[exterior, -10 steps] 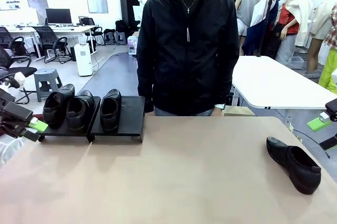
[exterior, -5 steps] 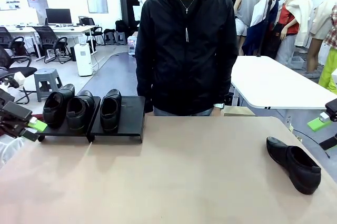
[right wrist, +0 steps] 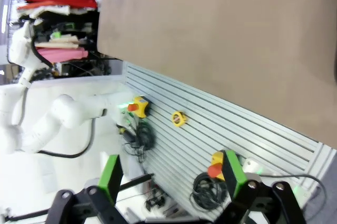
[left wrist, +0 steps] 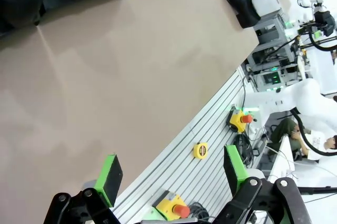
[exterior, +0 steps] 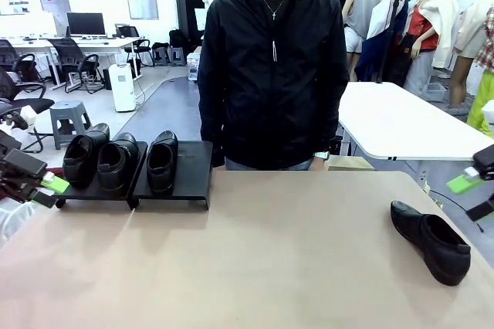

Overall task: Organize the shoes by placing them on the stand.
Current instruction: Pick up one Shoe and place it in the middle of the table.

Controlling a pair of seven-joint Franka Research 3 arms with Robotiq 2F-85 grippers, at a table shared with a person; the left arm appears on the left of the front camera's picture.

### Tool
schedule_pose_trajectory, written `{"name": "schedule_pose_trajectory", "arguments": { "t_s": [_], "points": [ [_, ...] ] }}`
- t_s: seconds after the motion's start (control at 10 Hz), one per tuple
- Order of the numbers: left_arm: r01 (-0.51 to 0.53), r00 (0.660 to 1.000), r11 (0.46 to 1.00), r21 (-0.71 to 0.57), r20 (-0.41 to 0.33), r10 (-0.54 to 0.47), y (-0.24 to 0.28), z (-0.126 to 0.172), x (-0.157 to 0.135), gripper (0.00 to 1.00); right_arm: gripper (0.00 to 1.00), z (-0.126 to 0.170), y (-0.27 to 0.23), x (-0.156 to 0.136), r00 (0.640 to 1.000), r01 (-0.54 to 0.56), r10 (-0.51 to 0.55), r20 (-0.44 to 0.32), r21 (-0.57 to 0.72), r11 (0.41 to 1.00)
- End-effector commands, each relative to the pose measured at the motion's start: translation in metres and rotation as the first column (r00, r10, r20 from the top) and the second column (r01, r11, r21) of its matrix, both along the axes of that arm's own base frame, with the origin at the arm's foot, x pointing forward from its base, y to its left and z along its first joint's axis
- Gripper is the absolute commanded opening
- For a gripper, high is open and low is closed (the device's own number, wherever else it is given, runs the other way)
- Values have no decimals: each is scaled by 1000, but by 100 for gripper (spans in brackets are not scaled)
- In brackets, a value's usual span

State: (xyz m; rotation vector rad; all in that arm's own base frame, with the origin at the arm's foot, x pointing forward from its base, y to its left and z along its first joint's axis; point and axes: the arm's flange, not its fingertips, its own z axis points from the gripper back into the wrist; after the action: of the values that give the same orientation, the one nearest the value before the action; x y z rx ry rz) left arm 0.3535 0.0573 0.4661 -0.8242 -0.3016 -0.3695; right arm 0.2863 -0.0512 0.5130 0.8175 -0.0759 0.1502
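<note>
No writing is readable; both the left claw [left wrist: 171, 176] and right claw [right wrist: 171, 174] gape, grasping nothing.

Spread green-padded fingers [left wrist: 109, 179] above the table [left wrist: 131, 71]; 1 shoe [left wrist: 238, 1] far off.

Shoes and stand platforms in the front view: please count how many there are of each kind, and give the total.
Shoes on the stand: 3
Shoes on the table: 1
Stand platforms: 2
Total: 6
</note>
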Motion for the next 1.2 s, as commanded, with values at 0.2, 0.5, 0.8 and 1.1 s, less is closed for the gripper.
{"name": "schedule_pose_trajectory", "arguments": {
  "t_s": [0.2, 0.5, 0.8, 1.1],
  "points": [
    [14, 1000, 1000, 3, 1, -14, 4, 1, -1, 100, 100, -61, 103, 108, 999, 38, -45, 9, -721, 692],
    [14, 1000, 1000, 3, 1, -14, 4, 1, -1, 100, 100, -87, 85, 137, 992, 77, 15, 124, -702, 708],
    [14, 1000, 1000, 3, 1, -14, 4, 1, -1, 100, 100, -93, 49, 140, 999, 16, 10, 42, -580, 814],
    [14, 1000, 1000, 3, 1, -14, 4, 1, -1, 100, 100, -100, 46, 139, 997, 47, 2, 74, -648, 761]
  ]
}}
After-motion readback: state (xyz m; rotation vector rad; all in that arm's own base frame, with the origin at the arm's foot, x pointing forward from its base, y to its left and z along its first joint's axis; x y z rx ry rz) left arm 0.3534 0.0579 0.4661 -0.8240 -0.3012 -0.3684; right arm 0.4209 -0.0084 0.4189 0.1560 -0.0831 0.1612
